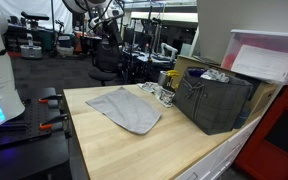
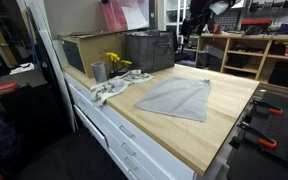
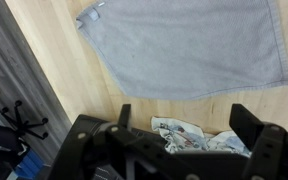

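A grey cloth lies spread flat on the wooden tabletop; it shows in both exterior views. In the wrist view my gripper hangs high above the table, open, with nothing between its dark fingers. Below it, between the fingers, lies a crumpled white patterned rag, just off the grey cloth's edge. The rag also shows in both exterior views. The gripper itself shows near the top of both exterior views.
A dark mesh crate stands at the table's back, with a metal cup and a yellow item next to it. A cardboard box and a white bin stand behind. Drawers front the table.
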You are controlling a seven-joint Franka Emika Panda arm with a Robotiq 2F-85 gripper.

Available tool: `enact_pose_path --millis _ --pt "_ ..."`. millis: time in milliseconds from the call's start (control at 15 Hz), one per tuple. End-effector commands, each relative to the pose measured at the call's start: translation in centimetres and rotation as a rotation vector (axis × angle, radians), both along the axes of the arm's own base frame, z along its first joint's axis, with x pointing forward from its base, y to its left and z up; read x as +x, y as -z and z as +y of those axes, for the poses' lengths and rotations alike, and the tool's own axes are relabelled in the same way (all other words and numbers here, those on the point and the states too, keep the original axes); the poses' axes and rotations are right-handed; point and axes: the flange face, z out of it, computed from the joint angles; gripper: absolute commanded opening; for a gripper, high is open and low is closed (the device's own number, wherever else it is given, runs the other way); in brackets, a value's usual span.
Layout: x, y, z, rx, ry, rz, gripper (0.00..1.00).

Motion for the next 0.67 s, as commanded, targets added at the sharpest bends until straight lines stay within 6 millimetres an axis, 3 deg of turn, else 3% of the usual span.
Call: enact_pose_path --millis 0,67,600 --pt "-1.03 -0.27 -0.45 -0.021 -0.047 -0.010 1.00" --pt "-0.21 -0.23 -0.10 -0.011 -0.013 -0.003 1.00" --pt "-0.42 0.04 -0.16 -0.017 -0.031 0.007 1.00"
